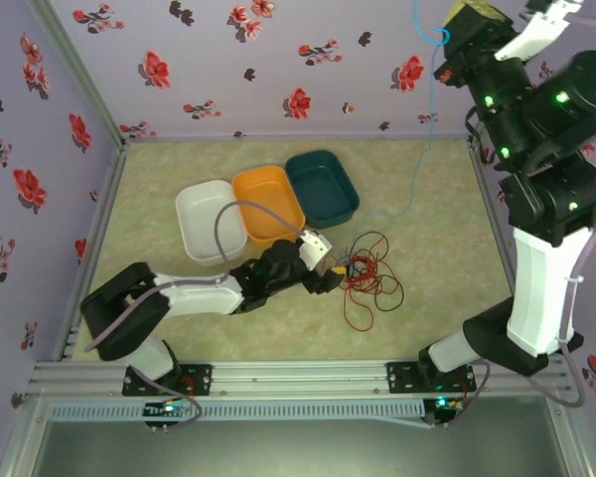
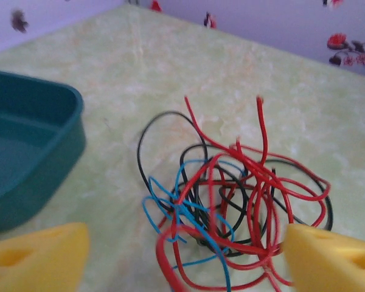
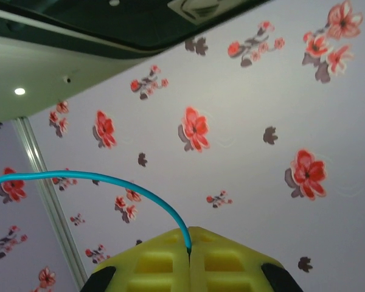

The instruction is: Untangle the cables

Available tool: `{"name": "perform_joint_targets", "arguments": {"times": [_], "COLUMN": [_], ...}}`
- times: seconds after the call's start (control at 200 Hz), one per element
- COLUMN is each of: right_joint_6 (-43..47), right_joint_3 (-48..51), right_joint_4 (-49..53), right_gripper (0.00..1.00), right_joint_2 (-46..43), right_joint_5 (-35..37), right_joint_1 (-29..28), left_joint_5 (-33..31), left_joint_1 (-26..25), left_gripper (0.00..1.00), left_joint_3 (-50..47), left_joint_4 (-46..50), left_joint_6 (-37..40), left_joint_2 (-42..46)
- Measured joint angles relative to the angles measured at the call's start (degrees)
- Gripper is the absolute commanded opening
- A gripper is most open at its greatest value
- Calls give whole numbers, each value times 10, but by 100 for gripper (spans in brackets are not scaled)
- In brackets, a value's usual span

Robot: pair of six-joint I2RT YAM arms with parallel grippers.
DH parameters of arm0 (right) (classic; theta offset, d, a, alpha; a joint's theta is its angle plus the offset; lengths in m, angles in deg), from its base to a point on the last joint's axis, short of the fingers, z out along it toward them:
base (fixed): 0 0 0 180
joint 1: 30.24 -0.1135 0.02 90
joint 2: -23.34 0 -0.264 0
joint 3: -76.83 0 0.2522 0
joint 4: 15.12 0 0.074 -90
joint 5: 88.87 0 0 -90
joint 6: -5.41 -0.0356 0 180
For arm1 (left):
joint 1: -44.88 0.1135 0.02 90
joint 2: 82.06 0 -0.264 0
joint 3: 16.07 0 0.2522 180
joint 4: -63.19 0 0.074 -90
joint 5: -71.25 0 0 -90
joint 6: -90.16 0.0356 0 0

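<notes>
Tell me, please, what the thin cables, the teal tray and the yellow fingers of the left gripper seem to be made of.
Cables: likely plastic-coated wire; thin, evenly coloured, holding springy loops. Teal tray: probably moulded plastic; smooth uniform walls, rounded corner. Left gripper fingers: matte yellow plastic or rubber, with recessed pockets; blur leaves it open.

Your red cable and black cable lie knotted in one loose, looping heap on the table. Your blue cable loops through it, then rises off the table, high at the far right.
</notes>
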Motion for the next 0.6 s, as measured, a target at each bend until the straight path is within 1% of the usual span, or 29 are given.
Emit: {"name": "perform_joint_targets", "arguments": {"times": [0.24,0.6], "right_joint_6": [0,1], "right_joint_3": [3,3], "right_joint_4": [0,-2], "right_gripper": [0,0], "right_joint_2": [56,131], "right_joint_5": [5,18], "right_joint_1": [0,0], "left_joint_5": [-57,-151], "left_joint_1": [1,9], "left_gripper": [100,100], "left_joint_3": [-47,-67], "left_joint_4": [14,87], "left_joint_6": [-10,-7], "left_joint_2": [135,262]}}
